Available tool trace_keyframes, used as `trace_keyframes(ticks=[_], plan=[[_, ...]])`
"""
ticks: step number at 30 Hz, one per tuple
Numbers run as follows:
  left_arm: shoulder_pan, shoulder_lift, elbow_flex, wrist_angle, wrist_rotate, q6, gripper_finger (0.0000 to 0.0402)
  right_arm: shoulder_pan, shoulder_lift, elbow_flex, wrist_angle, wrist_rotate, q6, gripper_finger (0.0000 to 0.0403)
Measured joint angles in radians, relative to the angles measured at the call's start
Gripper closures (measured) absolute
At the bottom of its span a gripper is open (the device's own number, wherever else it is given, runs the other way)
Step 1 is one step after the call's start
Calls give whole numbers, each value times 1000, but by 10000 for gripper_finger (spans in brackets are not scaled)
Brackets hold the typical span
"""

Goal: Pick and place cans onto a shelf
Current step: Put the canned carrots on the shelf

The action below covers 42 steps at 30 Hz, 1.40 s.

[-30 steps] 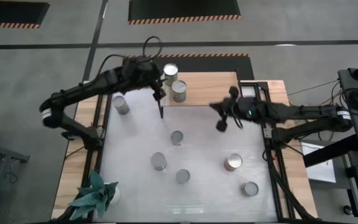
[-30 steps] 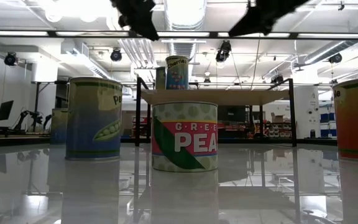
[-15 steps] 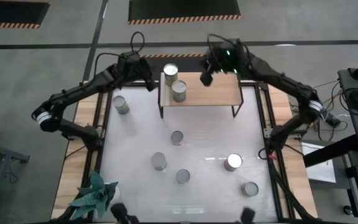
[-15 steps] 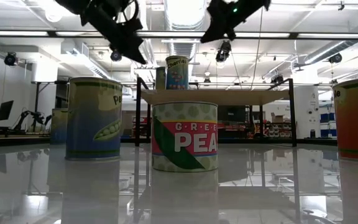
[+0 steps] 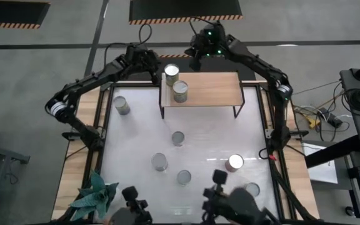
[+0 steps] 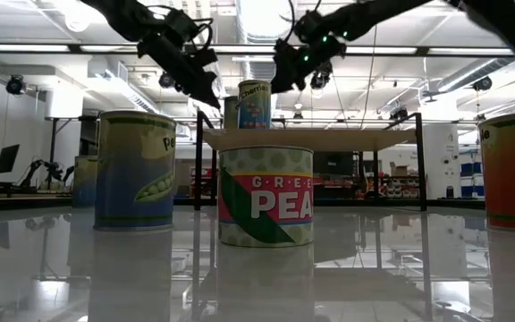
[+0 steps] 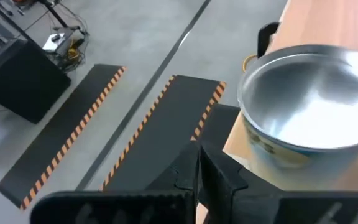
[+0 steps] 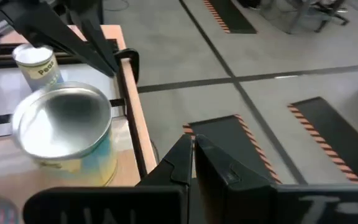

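The light-wood shelf stands at the table's far side on black legs. Two cans stand on its left end, one at the far corner and one nearer. The far one shows in the left wrist view and the right wrist view. Several more cans stand on the white tabletop, among them three. My left gripper is shut and empty just left of the shelf's far left corner. My right gripper is shut and empty beyond the shelf's far edge.
A teal spiky plant stands at the near left corner. Dark shapes show at the table's near edge. In the low view a pea can stands in front of the shelf, with others at left and right.
My right arm has swung from the table's right side to the far edge, behind the shelf's left part. My left gripper has drawn back from the shelf's left end toward the far edge. Dark shapes have come into view at the near edge. No can has moved.
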Motion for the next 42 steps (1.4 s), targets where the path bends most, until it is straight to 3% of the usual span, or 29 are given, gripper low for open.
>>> trace_keyframes(ticks=[5,10,21,30,42], plan=[[-1,45,50,-35,8,-7,402,-19,90,61,-3,-100,0,394],[-2,68,73,-52,90,-31,402,-19,111,71,-23,-150,-2,394],[-13,66,88,-30,153,-76,401,-17,43,71,-148,-154,-28,394],[-9,16,163,-301,123,26,401,-16,32,56,-192,-151,-43,394],[-15,76,156,-197,188,-13,401,-16,32,9,-155,-150,-53,394]])
